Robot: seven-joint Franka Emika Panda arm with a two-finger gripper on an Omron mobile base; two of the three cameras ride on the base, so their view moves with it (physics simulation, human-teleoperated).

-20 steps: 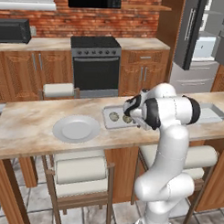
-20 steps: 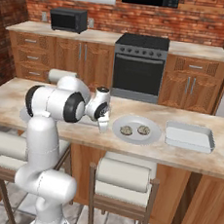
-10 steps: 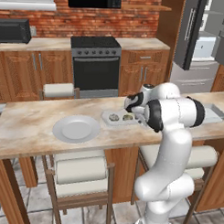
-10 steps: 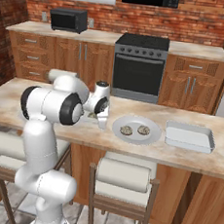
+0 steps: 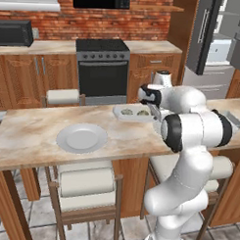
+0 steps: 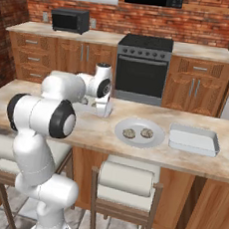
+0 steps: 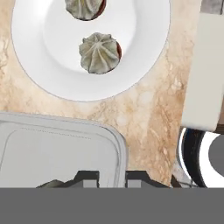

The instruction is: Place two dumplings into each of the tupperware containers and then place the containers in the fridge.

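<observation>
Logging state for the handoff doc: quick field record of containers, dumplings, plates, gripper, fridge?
near container: holds two dumplings
far container: empty
dumpling plate: two plated dumplings on it
other plate: empty
gripper: fingertips either side of the near container's rim; grip unclear
fridge: door open, no container inside yet

At the top edge of the hand view, one dumpling [image 7: 85,8] on the plate [image 7: 140,65] is cut off. At the bottom edge the container [image 7: 57,148] runs off left. In the right base view the arm [image 6: 64,88] hides part of the near container.
</observation>
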